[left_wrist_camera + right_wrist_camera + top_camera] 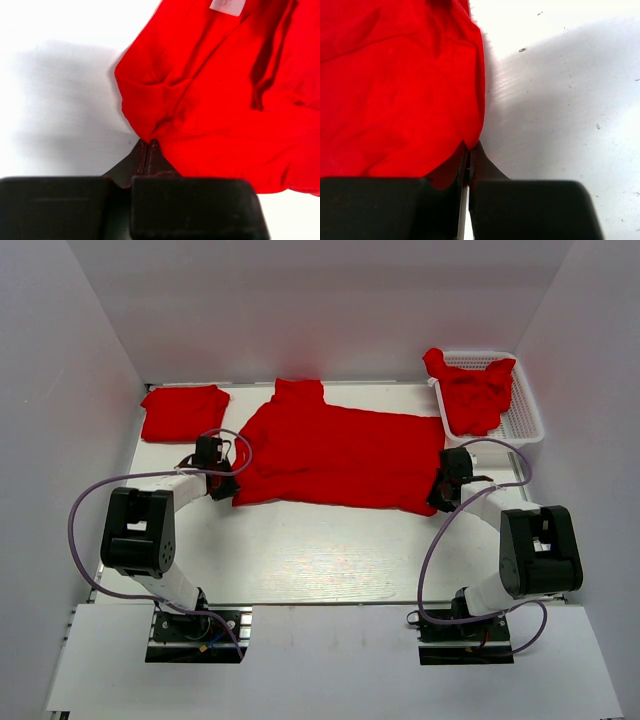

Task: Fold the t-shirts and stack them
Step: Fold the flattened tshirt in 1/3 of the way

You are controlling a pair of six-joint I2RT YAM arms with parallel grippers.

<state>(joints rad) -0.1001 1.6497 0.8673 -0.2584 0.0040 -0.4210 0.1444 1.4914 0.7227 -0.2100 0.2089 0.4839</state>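
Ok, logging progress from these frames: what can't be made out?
Top view: how many t-shirts fill the basket; the heap hides layers.
Top view: whether the folded t-shirt far left is one or several; too small.
Left wrist view: print on the white label, cut by the top edge.
Wrist views: how much spread t-shirt the left tool and right tool pinch; closed tips hide it.

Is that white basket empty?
Not empty: a crumpled red t-shirt lies in the white basket, hanging over its rim.
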